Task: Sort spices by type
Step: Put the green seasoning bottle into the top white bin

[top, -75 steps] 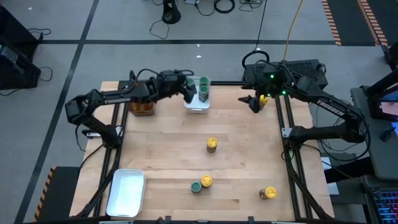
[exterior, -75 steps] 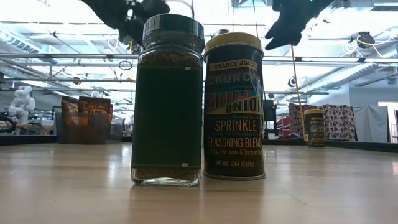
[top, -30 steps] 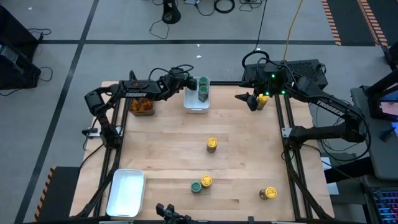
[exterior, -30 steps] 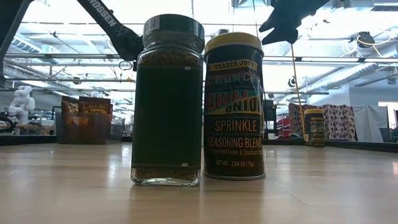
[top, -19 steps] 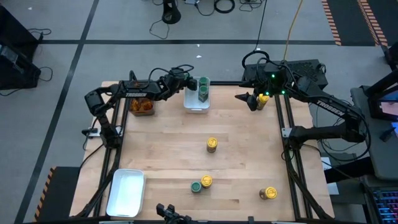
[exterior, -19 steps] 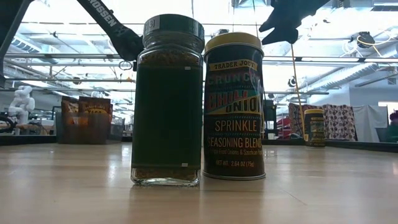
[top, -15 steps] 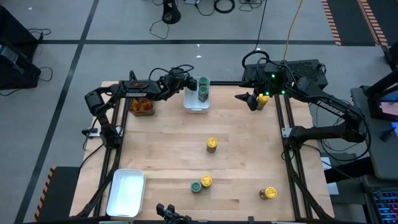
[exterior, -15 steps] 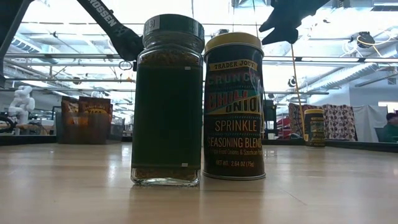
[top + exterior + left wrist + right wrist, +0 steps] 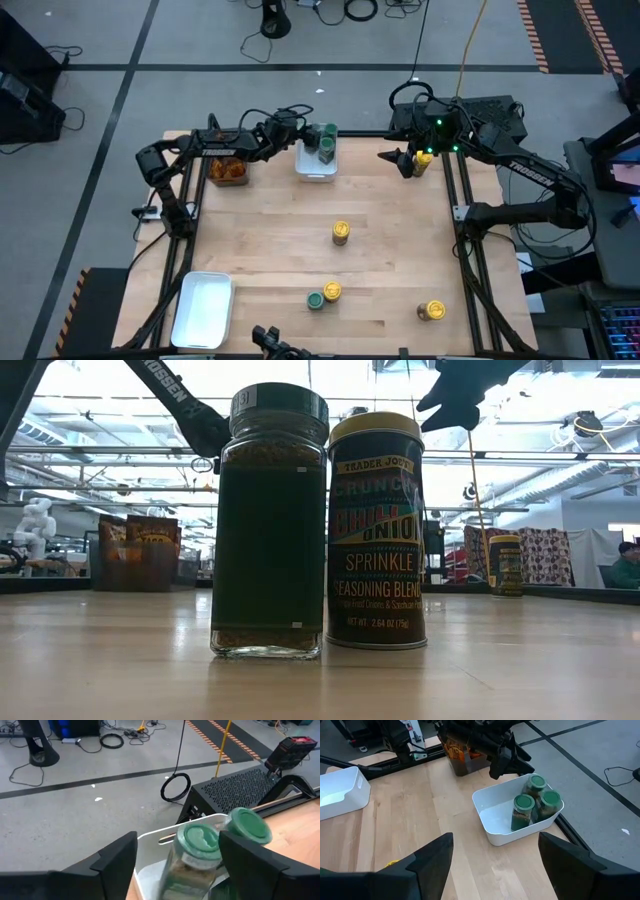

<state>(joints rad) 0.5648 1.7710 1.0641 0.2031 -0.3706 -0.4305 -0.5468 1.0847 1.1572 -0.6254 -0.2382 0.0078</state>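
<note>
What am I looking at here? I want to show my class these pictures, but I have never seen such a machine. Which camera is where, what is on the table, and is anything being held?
Two dark robot arms work at a wooden table. The high view looks straight down, the low view sits at table height, and each wrist view rides on one arm.

The left gripper is open beside a white tray at the table's far edge, which holds three green-lidded jars. The right gripper hangs open at the far right corner. Neither holds anything.

Still loose on the table are four yellow-lidded jars and one green-lidded jar. A second white tray lies at the near left corner, and a dark bin holds orange-brown pieces.
</note>
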